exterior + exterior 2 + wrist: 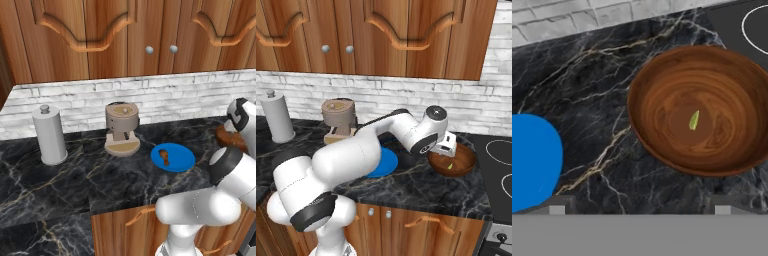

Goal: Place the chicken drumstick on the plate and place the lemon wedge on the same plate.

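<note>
A: Drumstick's home — the chicken drumstick (164, 157) lies on the plate (182, 161), well back from the counter's front edge.

B: And the lemon wedge (694, 120)?

A: Dead centre of the wooden bowl (662, 85), just beside the plate. The gripper (446, 147) hovers over the bowl rim, fingers spread wide, nothing held.

B: I'd centre over that sliver, drop straight down, pinch across its thin side.

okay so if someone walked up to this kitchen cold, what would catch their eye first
Probably the flat round bright blue plate on the black marble counter, with the small orange-brown chicken drumstick lying on it. Beside it, by the stovetop, sits a deep brown wooden bowl holding a tiny yellow-green lemon wedge, with the white arm's gripper above its rim.
</note>
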